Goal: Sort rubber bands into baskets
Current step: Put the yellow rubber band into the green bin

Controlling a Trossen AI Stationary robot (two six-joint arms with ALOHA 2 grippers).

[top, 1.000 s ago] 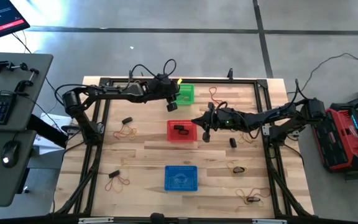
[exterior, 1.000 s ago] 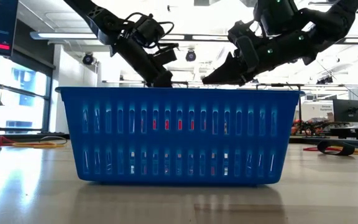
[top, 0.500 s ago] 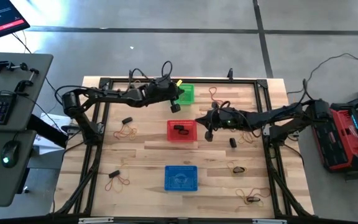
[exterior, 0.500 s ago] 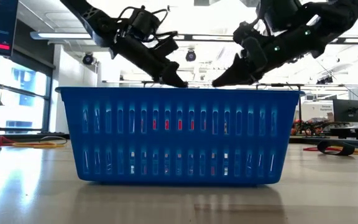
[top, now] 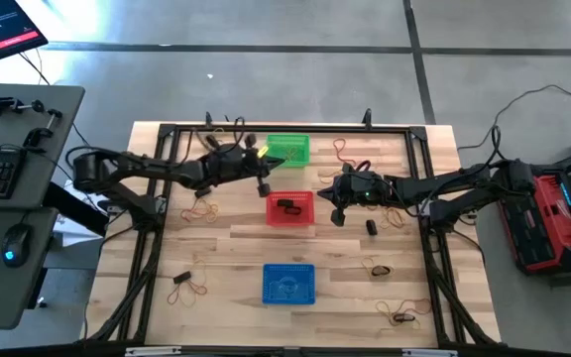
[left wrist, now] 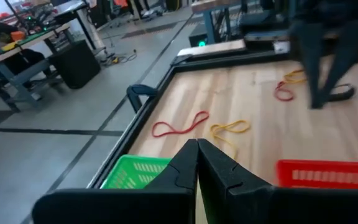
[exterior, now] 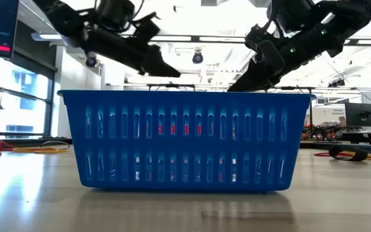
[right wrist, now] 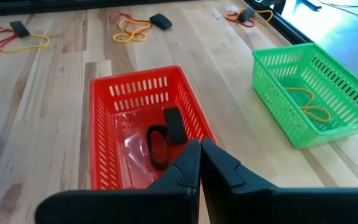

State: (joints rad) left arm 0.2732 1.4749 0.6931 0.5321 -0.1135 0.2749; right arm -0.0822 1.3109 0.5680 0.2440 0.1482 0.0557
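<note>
1. You are looking at rubber bands spread across the table [top: 236, 248]: a yellow one [right wrist: 308, 107] is lying in the green basket [top: 287, 150], dark ones [right wrist: 160, 138] are lying in the red basket [top: 289, 208], and the rest are lying loose on the wood, among them a yellow-and-red cluster [top: 202, 209] on the left side and a red loop [left wrist: 180, 125] beside a yellow loop [left wrist: 230, 129] near the far edge.
2. You are seeing the blue basket [top: 288, 284] sitting nearest the front edge, well apart from the other two; what it is holding cannot be told.
3. You are holding the left gripper [top: 263, 186] above the table between the green and red baskets, with its fingers [left wrist: 222, 171] pressed together and nothing showing between them.
4. You are holding the right gripper [top: 337, 214] just beside the red basket's right side, fingers [right wrist: 182, 168] likewise together and gripping nothing visible.
5. By my reading, you are sitting between picks: both claws are empty, so a drop looks finished and a fresh band is due.
6. For the next move you are likely needing to spread a claw, bring it down over a loose band, probably the cluster on the left for the left arm, and pinch low against the wood, since the loops are lying flat and thin.
</note>
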